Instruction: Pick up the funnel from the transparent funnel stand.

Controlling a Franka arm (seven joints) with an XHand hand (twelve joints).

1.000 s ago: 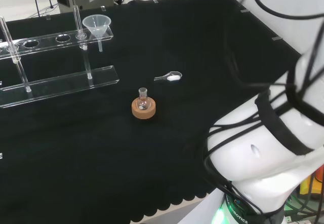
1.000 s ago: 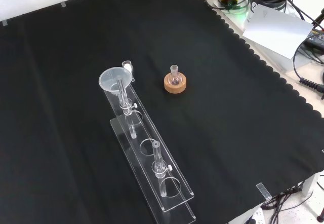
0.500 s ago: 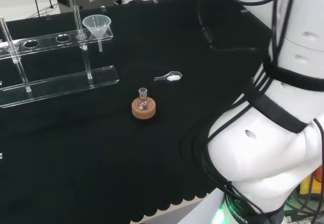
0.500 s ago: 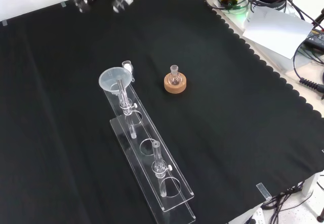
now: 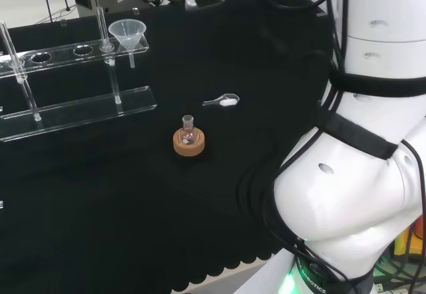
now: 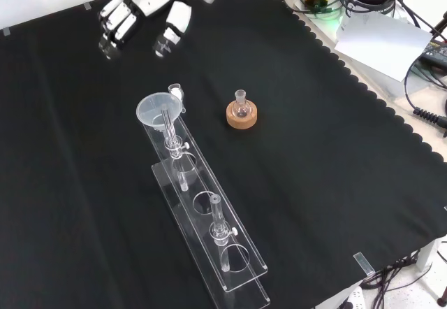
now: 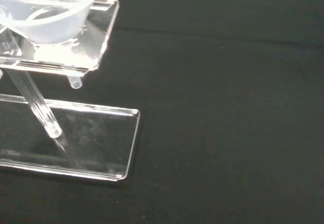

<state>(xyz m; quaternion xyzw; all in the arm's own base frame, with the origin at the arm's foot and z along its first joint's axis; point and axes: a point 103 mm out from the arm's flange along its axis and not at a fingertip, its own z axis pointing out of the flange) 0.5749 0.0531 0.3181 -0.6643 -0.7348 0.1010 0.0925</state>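
A clear funnel (image 5: 128,33) sits in the end hole of the transparent funnel stand (image 5: 73,111), its spout hanging below the upper shelf. In the front view the funnel (image 6: 155,108) is at the far end of the stand (image 6: 222,263). My hand (image 6: 143,8) hovers above and beyond it near that view's top, open, with fingers hanging straight and nothing in them. A gap of bare cloth lies between hand and funnel. The wrist view has the funnel bowl (image 7: 45,6) close by, over the stand's base plate (image 7: 96,138).
A small round flask on a cork ring (image 5: 189,138) stands mid-cloth, also in the front view (image 6: 242,113). A clear spoon holding white powder (image 5: 223,100) lies near it. Two clear rods rise from the stand. My arm's white links (image 5: 373,141) stand at the head view's right.
The hand has come down from the front view's top edge toward the funnel. In the head view the arm's links now fill more of the right side. Funnel, stand and flask have not moved.
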